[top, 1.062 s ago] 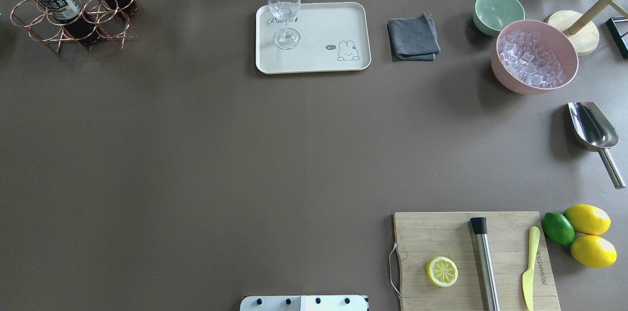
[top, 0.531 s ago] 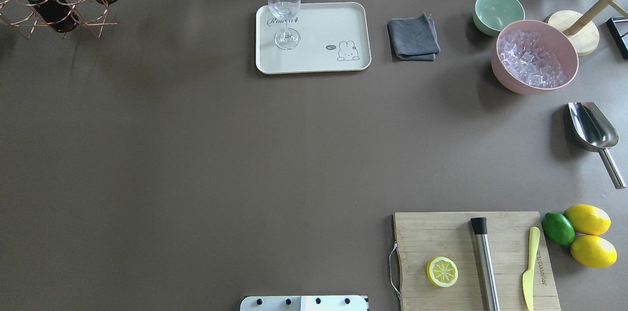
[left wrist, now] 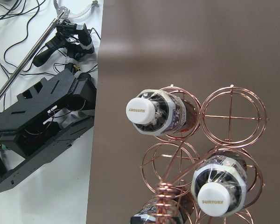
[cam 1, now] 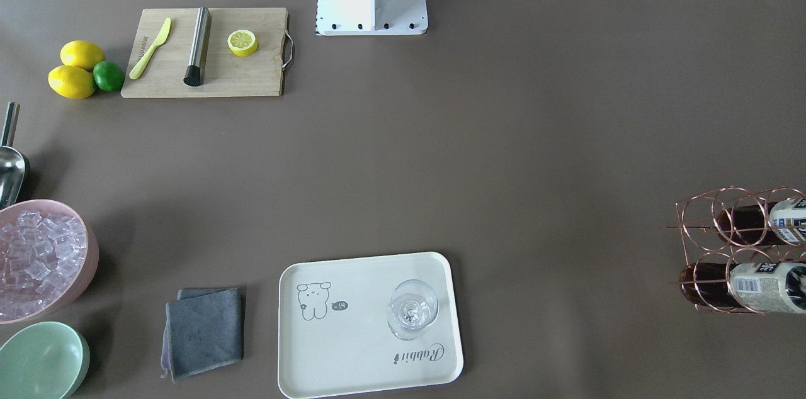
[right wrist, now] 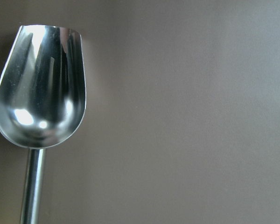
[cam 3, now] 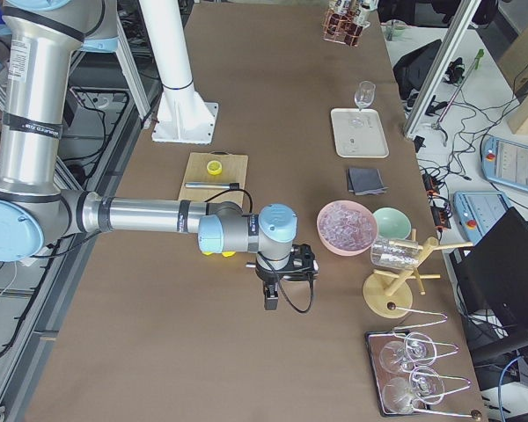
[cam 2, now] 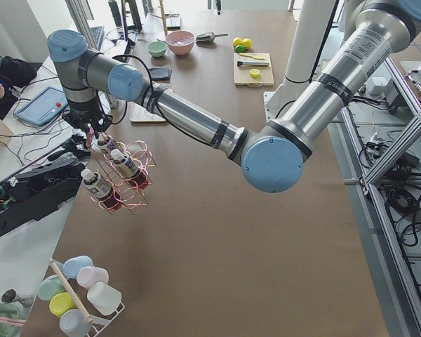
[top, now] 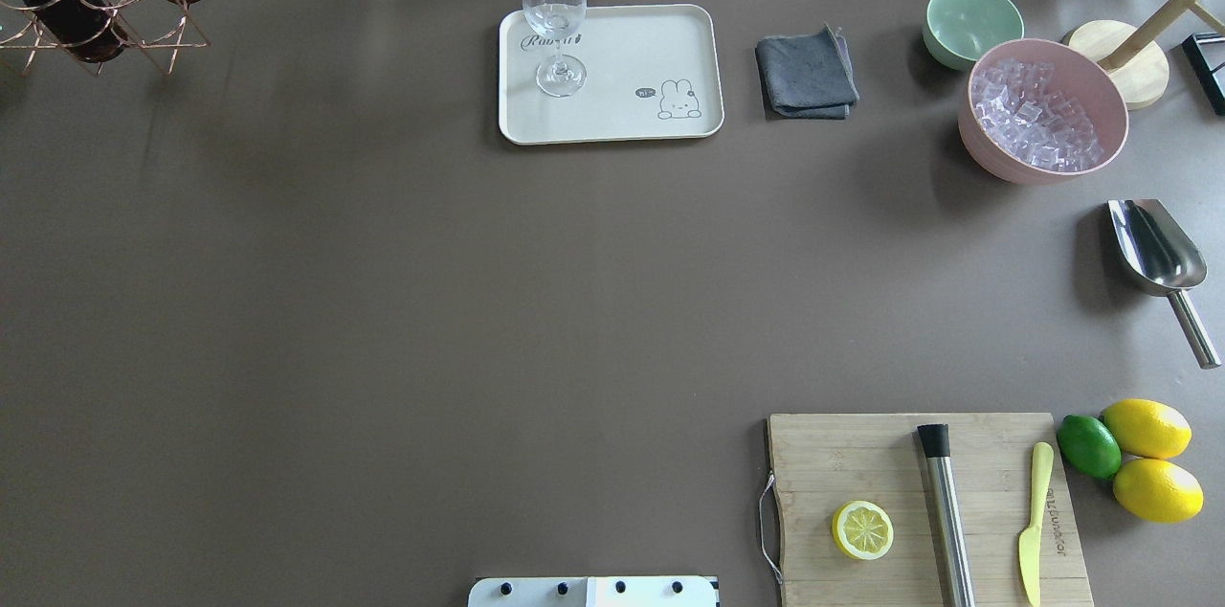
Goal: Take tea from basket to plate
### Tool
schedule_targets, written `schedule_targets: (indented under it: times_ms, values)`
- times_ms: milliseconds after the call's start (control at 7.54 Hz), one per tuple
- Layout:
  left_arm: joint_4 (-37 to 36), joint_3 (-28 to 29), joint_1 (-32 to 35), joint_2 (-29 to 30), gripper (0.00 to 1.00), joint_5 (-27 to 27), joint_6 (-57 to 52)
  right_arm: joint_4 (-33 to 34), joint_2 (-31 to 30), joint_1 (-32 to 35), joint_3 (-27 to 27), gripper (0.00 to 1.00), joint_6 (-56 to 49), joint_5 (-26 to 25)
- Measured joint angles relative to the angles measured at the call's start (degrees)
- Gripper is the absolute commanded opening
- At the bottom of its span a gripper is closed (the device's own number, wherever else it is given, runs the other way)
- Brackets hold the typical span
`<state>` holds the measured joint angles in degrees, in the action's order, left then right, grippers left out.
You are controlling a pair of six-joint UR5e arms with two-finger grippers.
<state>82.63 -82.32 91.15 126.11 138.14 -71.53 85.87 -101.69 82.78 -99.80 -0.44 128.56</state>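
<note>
Rose-gold wire basket (left wrist: 233, 116), tilted, all round ring cells; inside, three clear plastic tea bottles (left wrist: 154, 114), dark brown, smooth white caps. Just above the basket, left gripper (cam 2: 92, 132): closed on its top, holding it up off the table. Beyond the basket, smooth cream round-cornered plate (top: 622, 61). Far from the basket, right gripper (cam 3: 270, 301): opening impossible to tell.

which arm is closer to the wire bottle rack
Left. The left gripper is right at the top of the rack; the right gripper hangs at the opposite end of the table, over the metal scoop.
</note>
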Motion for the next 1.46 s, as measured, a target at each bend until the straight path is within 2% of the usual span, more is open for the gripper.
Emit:
schedule_targets:
  times_ms: [398,531,796,929,1194,1460]
  values:
    - [-2.8,-10.7,4.3,-9.0,0.0,0.9,-0.4,0.0,0.0,0.0,0.1,0.99,0.0,-0.3]
    - [-4.3,-12.5,6.2,-11.3,0.0,2.0,-0.2,0.0,0.0,0.0,0.1,0.99,-0.1,-0.5]
    - [-7.9,-16.8,7.9,-13.8,0.0,3.4,1.6,-0.1,-0.1,0.0,0.1,0.99,-0.3,-2.0]
    - [-10.8,-21.4,7.6,-14.2,0.0,3.7,5.3,-0.1,-0.1,-0.2,0.2,0.99,-0.3,-2.5]
    - [-15.7,-33.0,2.0,-13.6,0.0,3.9,17.1,0.0,-0.1,-0.7,0.3,0.99,-0.3,-2.6]
    - [-17.0,-39.5,-7.3,-10.3,0.0,3.6,28.1,-0.2,-0.2,-0.8,0.1,0.99,-0.6,-2.4]
